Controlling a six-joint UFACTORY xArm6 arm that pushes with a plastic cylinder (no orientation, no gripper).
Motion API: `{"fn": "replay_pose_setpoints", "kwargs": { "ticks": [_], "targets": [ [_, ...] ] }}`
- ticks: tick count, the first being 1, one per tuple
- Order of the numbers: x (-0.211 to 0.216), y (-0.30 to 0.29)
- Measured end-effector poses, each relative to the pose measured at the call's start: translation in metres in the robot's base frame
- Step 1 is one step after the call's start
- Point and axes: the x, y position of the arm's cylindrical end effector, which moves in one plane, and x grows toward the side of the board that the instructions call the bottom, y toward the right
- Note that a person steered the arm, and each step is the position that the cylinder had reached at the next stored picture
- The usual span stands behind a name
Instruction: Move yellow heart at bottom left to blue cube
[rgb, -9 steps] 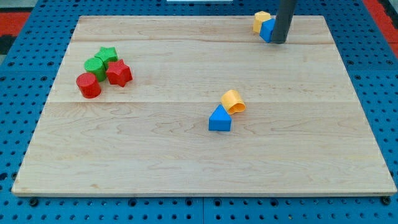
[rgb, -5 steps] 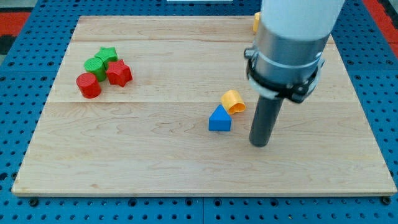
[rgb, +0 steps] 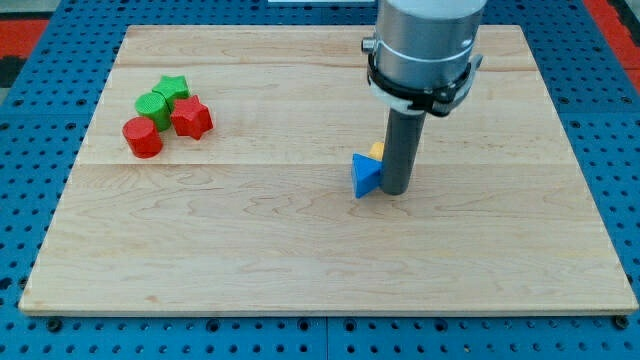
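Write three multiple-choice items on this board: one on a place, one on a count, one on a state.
1. Where is my tip?
A. touching the blue block's right side
B. among the red and green blocks
C. at the board's bottom left corner

2. How many red blocks show?
A. one
B. two
C. four

3. How does the yellow block show?
A. in full
B. mostly hidden behind the rod
C. stacked on a green block

Answers: 1 A, the rod's end meets the blue block near the board's middle. 2 B, a red cylinder and a red star. 3 B, only a yellow sliver shows left of the rod.
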Motion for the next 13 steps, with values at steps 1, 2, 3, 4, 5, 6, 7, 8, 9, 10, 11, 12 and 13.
{"fn": "replay_pose_setpoints", "kwargs": {
  "ticks": [1,2,3,4,5,6,7,8,9,10,11,12,13],
  "targets": [
    [-0.027,-0.006],
    [-0.061,-0.022],
    [-0.085,-0.057],
    [-0.109,-0.066],
    [-0.119,-0.031],
    [-0.113,-0.004],
    [-0.107,-0.001],
    [-0.089,-0.015],
    [-0.077,-0.009],
    [-0.074,0.017],
    [-0.068,0.044],
    [-0.08,0.052],
    [-0.096,0.056]
  ]
}}
